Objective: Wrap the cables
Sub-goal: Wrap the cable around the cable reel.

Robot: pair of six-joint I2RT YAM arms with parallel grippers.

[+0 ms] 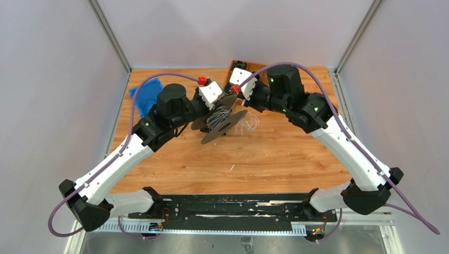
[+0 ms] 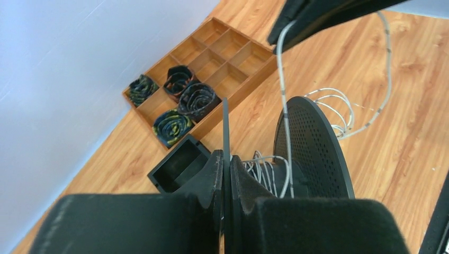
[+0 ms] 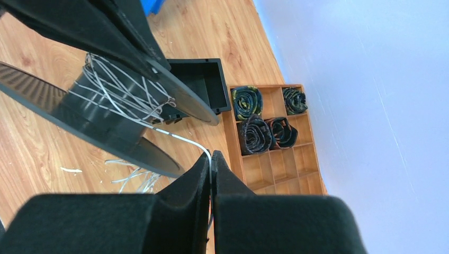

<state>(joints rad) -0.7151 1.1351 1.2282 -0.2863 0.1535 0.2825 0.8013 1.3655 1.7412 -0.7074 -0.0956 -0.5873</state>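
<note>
Loops of thin white cable hang loose above the wooden table in the top view, at 3 o'clock of a black plastic spool carrying more turns. In the left wrist view, the left claw is clamped narrow on the spool's thin flange, with the cable at its 1 o'clock. In the right wrist view, the right claw pinches the cable, which runs toward 10 o'clock onto the hub.

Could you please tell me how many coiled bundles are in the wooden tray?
4 coiled bundles, all at one end of the wooden tray: two in the end row's corner compartments, two side by side in the next row. Other visible compartments are empty.
</note>
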